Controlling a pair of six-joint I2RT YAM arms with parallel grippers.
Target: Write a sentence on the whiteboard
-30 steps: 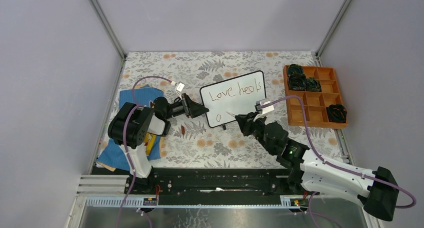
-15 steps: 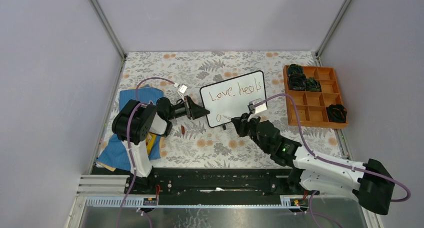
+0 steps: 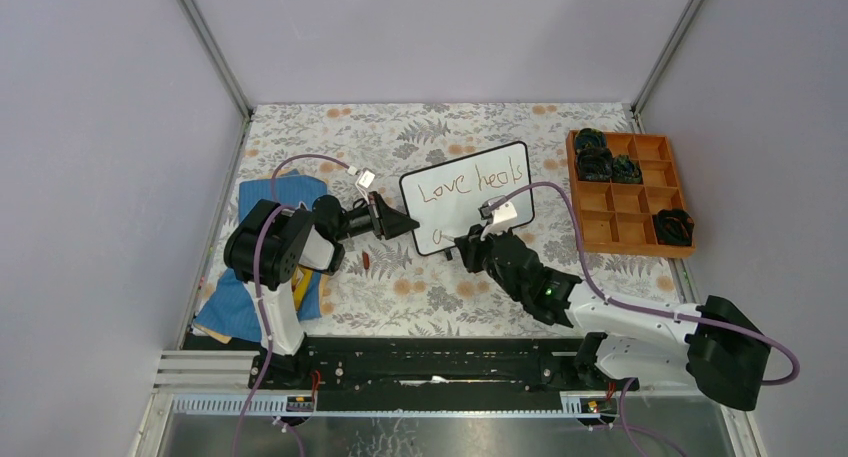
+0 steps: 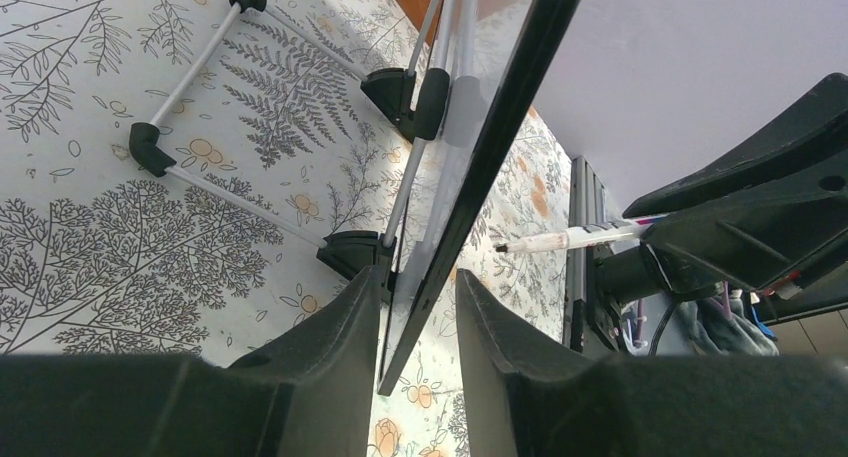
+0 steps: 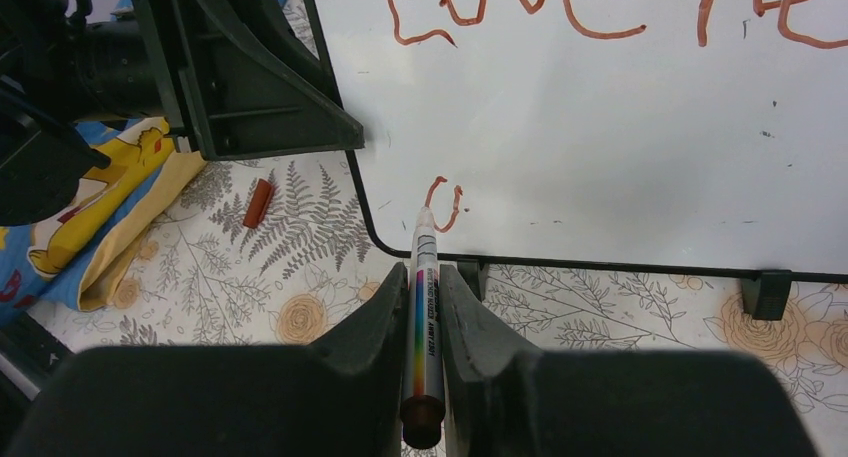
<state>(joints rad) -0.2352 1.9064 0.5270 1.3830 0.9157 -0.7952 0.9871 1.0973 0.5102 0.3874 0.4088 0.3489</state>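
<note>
The whiteboard [image 3: 470, 199] stands tilted at mid-table, and in the right wrist view its white face [image 5: 600, 127] fills the top. The sentence [image 3: 470, 182] reads "Love heals" in red-brown, with a small curved stroke [image 5: 443, 202] below at the lower left. My right gripper [image 3: 462, 242] [image 5: 425, 269] is shut on a rainbow-striped marker [image 5: 424, 317] whose tip is at that stroke. My left gripper [image 3: 408, 221] [image 4: 418, 277] straddles the board's left edge [image 4: 500, 127], jaws close on either side. Whether they press on the board is unclear.
An orange compartment tray [image 3: 625, 192] holding dark coiled items sits at the right. A blue and yellow cloth [image 3: 255, 277] lies under the left arm. A small red-brown cap [image 3: 366, 261] [image 5: 259, 202] lies on the floral mat. The board's wire stand [image 4: 190, 82] reaches behind it.
My right arm has slid left along the board's lower part with the marker. My left gripper has stayed at the board's edge, and its jaws have narrowed.
</note>
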